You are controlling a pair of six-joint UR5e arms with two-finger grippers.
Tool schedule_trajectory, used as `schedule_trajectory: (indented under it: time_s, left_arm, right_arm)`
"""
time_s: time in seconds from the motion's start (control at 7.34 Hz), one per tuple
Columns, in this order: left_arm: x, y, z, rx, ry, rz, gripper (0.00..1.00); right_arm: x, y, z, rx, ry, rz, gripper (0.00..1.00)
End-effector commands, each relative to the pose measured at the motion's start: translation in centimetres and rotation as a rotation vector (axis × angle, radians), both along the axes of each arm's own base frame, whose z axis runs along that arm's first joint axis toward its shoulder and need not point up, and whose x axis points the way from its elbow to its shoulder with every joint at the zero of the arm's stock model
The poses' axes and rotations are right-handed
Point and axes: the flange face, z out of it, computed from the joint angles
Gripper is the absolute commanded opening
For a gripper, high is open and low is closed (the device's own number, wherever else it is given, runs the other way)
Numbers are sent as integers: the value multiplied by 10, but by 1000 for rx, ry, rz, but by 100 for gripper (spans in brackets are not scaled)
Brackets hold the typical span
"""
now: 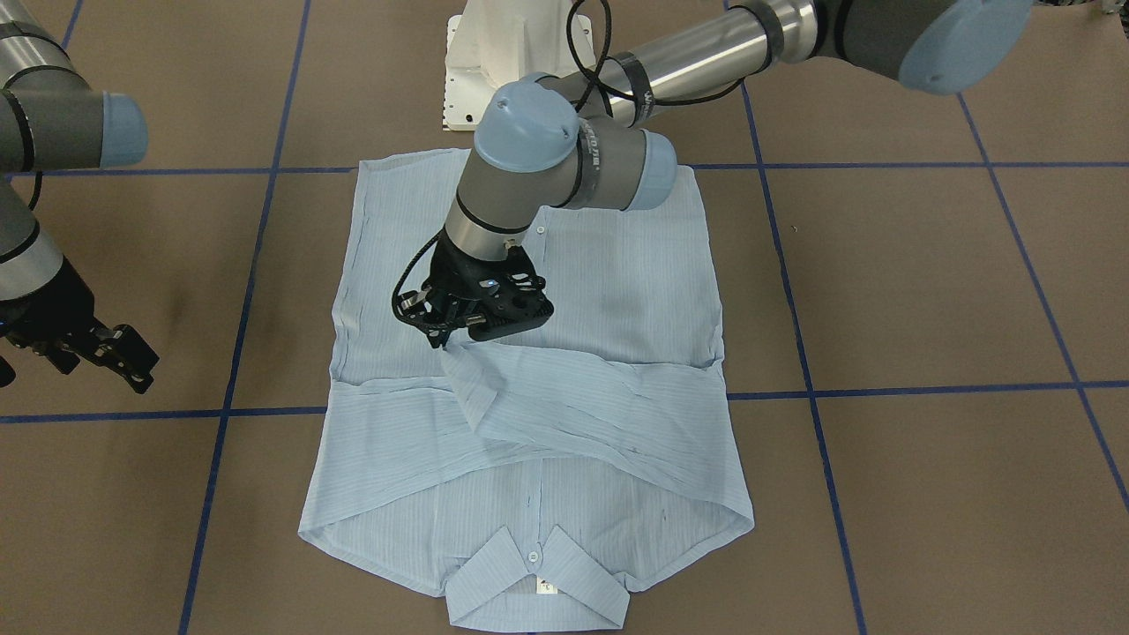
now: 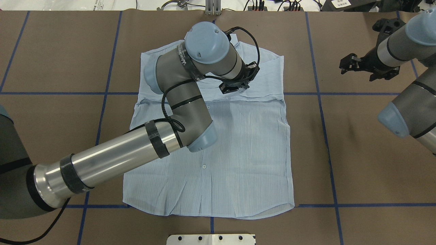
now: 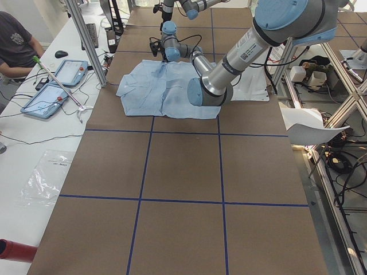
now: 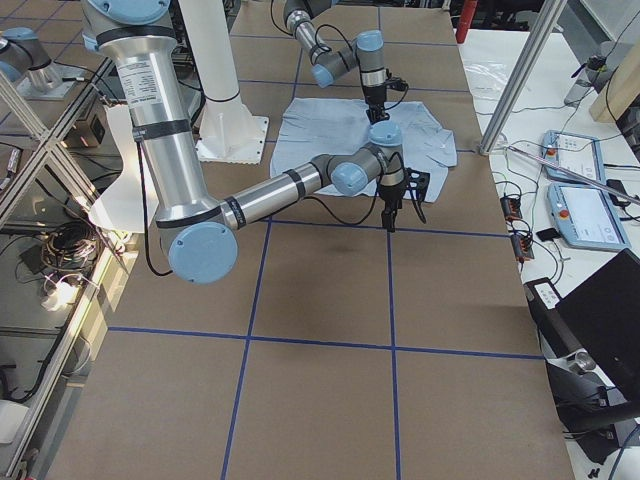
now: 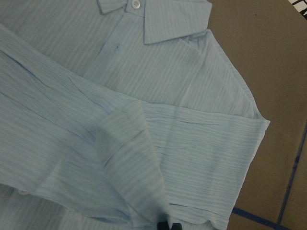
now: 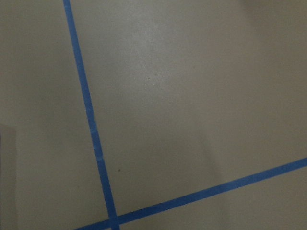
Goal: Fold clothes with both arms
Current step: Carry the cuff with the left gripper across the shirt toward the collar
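The left tool (image 1: 447,338) is clamped on the shirt (image 1: 617,291) (at its sleeve (image 1: 573,397) end). The right tool (image 1: 141,366), jaws apart, hangs at nine o'clock of it, front view.

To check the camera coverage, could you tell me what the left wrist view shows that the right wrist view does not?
Left wrist only: the shirt, with its collar, a button and the folded sleeve at the left tool. Both: brown table and two blue tape lines crossing.
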Motion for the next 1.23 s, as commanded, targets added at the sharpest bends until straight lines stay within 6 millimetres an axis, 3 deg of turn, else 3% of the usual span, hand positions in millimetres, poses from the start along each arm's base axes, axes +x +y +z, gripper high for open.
schedule_trajectory:
  time_s: [0.0,0.14,0.27,0.41,0.55,0.68,0.82,1.09]
  left_arm:
    - [21,16,-9,10,-2,-5,19]
    - [22,16,-13,24,-3,0,62]
    - [20,17,-25,31,9,-2,77]
    - [15,19,-32,38,19,-3,79]
    - [-5,28,-33,55,50,-5,79]
    - [-42,49,-3,85,37,8,79]
    - [-87,69,26,173,-4,37,79]
    - [-169,74,88,334,-87,52,78]
  right_arm:
    - [2,5,2,-5,-4,-10,100]
    - [1,8,2,-14,-17,-21,100]
    - [0,10,-4,-17,-35,-20,100]
    - [-5,18,-15,-18,-68,-45,100]
    - [-22,32,-26,-38,-104,-68,100]
    - [-50,57,-43,-86,-140,-42,100]
    - [-64,81,-69,-139,-194,0,100]
    - [-117,160,-113,-246,-269,43,99]
